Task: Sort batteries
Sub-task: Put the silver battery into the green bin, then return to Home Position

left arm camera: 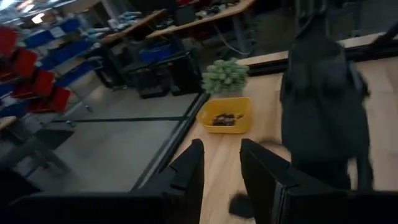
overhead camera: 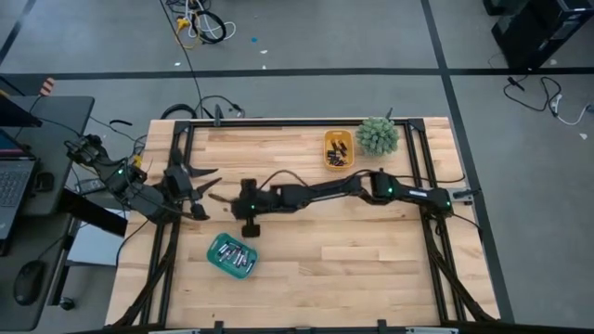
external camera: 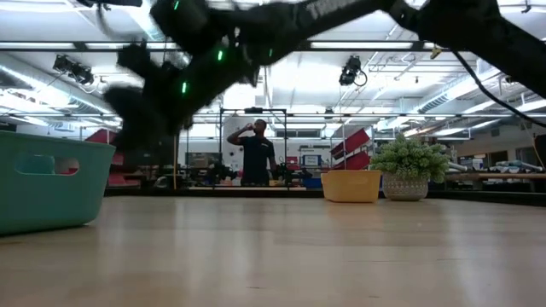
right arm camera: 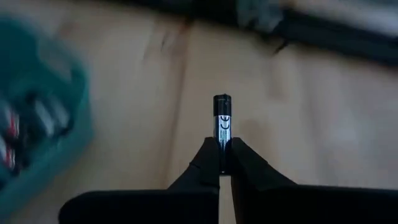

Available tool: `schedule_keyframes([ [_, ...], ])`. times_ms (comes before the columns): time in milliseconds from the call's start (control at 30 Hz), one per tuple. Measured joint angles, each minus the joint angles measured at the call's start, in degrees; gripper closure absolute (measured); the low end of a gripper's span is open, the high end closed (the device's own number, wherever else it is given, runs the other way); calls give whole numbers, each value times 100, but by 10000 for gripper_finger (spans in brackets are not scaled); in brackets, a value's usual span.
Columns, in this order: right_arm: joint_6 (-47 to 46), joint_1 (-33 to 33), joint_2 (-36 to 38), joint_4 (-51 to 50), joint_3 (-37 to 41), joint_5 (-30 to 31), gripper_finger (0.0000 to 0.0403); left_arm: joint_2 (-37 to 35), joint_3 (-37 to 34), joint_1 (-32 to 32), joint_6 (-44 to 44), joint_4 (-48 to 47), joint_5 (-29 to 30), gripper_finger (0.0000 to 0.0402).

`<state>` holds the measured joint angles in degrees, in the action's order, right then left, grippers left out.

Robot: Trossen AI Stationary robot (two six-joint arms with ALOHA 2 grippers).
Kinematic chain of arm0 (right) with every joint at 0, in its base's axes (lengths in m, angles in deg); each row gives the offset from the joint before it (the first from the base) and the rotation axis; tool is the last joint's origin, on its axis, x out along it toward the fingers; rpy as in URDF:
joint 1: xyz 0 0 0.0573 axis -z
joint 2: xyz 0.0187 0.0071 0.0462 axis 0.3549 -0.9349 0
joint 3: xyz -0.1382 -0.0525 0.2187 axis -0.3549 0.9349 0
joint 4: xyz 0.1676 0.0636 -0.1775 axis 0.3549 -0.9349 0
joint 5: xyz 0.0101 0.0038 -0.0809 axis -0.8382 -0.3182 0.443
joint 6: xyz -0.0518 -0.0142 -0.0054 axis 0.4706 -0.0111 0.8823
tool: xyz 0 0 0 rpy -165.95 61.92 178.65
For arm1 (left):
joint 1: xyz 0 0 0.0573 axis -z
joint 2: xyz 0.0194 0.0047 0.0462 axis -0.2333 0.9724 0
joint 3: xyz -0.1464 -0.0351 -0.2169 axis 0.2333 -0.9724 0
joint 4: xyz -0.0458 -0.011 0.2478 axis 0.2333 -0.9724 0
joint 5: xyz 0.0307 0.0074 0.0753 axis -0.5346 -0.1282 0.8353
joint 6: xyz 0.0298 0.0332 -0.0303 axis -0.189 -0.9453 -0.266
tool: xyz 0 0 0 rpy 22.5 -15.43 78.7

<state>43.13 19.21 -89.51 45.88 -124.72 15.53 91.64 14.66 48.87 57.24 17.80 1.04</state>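
- Right now the right gripper (right arm camera: 224, 163) pinches a single dark battery (right arm camera: 222, 122) by its lower end; the cell stands out straight beyond the fingertips, its long axis in line with the fingers.
- Seen from above, the right gripper (overhead camera: 249, 223) hangs over the left half of the table (overhead camera: 371, 269), the right arm stretched across from the 3 o'clock side.
- The teal tray (overhead camera: 231, 255), already holding several cells, lies just toward 6 o'clock of that gripper, close but not under it; the wrist view shows the tray (right arm camera: 37, 124) off to one side of the held battery.
- The yellow tray (overhead camera: 338, 148) with dark batteries inside sits well away toward 1 o'clock, beside the potted plant (overhead camera: 377, 135).
- The left gripper (overhead camera: 197, 193) waits at about 11 o'clock of the right one, fingers (left arm camera: 189, 168) part open and holding nothing; it is near, yet not between the battery and the teal tray.
- My judgement: a short shift toward 6 o'clock would bring the cell over the teal tray, with bare wood between.
- A person (external camera: 255, 153) stands far behind the table.
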Motion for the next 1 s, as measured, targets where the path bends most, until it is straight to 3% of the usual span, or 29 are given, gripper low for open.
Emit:
schedule_keyframes([
  [100, 134, 35, 223, 60, -17, -317, 396, -2, 0, -2, 5, 2, 128, 298],
  [300, 88, -270, 245, 207, -13, -2366, 396, 0, 0, -2, 39, -7, 125, 298],
  [400, -100, -545, 123, 416, -14, -2116, 383, 0, -47, 0, 131, 29, 101, 298],
  [500, -244, -662, 68, 364, -4, -1709, 344, 15, -143, -2, 202, 44, 90, 298],
  [733, -451, -664, 196, 267, -17, -1671, 260, 50, -214, -2, 641, 24, -373, 298],
  [900, -96, -744, 580, -492, -14, -1634, 258, 128, -252, 5, 839, 99, -569, 298],
  [1000, -37, -776, 1014, -1269, -23, -1605, 269, 205, -585, 131, 764, 691, -240, 298],
])
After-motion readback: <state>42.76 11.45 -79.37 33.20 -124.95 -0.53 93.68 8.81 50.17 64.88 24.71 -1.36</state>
